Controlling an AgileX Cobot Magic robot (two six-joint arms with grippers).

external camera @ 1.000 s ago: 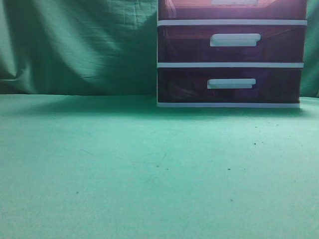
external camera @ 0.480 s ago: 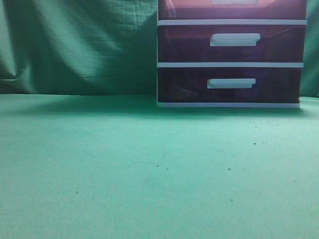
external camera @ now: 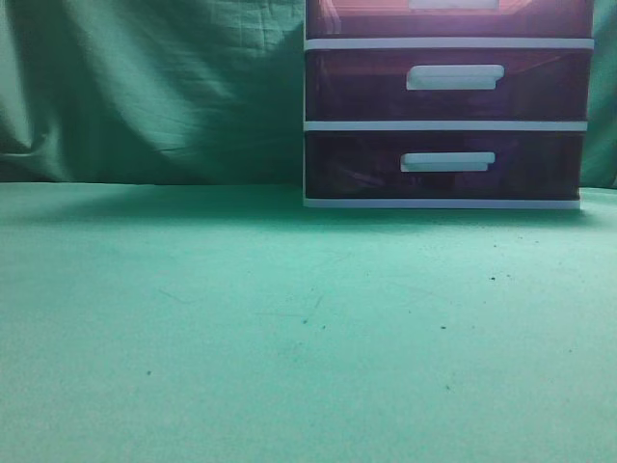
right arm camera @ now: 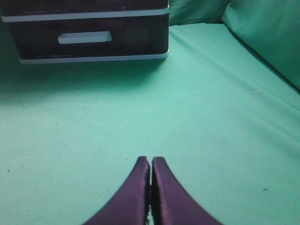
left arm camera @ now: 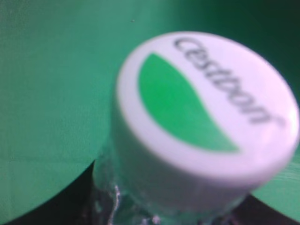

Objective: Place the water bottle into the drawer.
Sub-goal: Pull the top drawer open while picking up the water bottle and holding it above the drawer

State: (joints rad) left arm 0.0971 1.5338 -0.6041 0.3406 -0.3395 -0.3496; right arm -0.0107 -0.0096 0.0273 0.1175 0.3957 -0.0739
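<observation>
The water bottle's white cap [left arm camera: 206,112], with a green shape and dark lettering, fills the left wrist view very close up. Its clear neck [left arm camera: 140,201] runs down between dark parts of my left gripper [left arm camera: 164,222] at the bottom edge, which is shut on the bottle. The fingertips are hidden. The reddish-brown drawer [external camera: 366,21] with a white handle [external camera: 453,4] is the top visible tier of the white-framed unit, cut off by the frame's top edge, and looks closed. My right gripper [right arm camera: 151,161] is shut and empty, low over the green cloth in front of the unit. Neither arm nor the bottle shows in the exterior view.
Two darker purple-brown drawers [external camera: 448,85] [external camera: 445,166] sit below the top one, both closed. The lowest one also shows in the right wrist view [right arm camera: 89,37]. Green cloth covers the table [external camera: 289,328] and hangs as a backdrop [external camera: 145,87].
</observation>
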